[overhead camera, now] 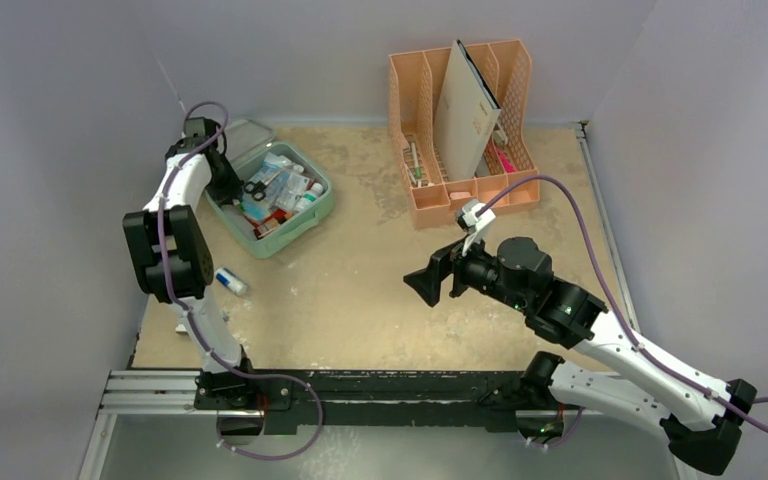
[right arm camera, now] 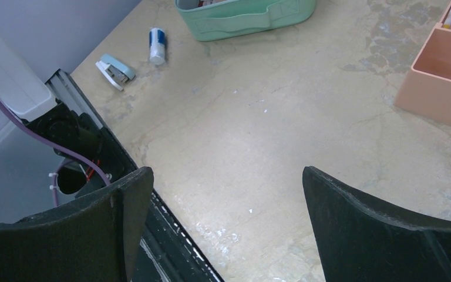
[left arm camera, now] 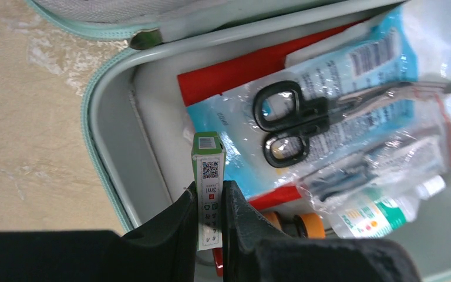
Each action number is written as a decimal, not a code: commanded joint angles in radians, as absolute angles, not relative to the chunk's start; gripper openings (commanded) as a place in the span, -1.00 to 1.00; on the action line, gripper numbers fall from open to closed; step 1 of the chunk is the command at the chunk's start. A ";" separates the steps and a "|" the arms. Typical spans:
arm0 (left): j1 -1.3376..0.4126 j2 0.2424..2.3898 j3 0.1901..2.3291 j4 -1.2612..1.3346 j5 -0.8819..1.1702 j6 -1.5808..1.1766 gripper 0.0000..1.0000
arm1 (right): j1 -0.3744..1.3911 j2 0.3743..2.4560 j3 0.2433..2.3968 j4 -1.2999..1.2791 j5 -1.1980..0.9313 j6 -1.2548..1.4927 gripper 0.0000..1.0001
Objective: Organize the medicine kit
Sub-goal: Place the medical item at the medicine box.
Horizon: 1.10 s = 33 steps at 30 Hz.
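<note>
One item in hand. Mint-green rounded plastic medicine kit [overhead camera: 305, 225] sits lid-open at the table's far left, packed with sachets and black-handled scissors [left arm camera: 288, 123]. Left gripper [left arm camera: 210, 205] is clamped on a small green-and-white carton [left arm camera: 207, 167], held end-on over the bare strip along the kit's wall, likely the only free slot. White-and-blue tube [overhead camera: 230, 281] and pale-blue stapler [right arm camera: 114, 70] lie loose near the kit. Right gripper [right arm camera: 226, 176] hangs mid-table, jaws wide apart, empty, probably parked clear.
</note>
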State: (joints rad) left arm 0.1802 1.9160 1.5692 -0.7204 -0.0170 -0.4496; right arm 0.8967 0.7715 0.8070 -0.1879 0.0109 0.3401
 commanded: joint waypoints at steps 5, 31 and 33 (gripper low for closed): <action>0.181 1.959 1.631 -0.728 -0.125 -0.416 -0.74 | 0.898 0.774 0.818 -0.181 0.035 0.321 0.98; 0.179 2.111 1.802 -0.815 -0.236 -0.392 -0.27 | 0.898 0.770 0.833 -0.219 0.061 0.314 0.98; 0.179 2.103 1.807 -0.826 -0.220 -0.396 -0.22 | 0.898 0.772 0.833 -0.218 0.057 0.318 0.98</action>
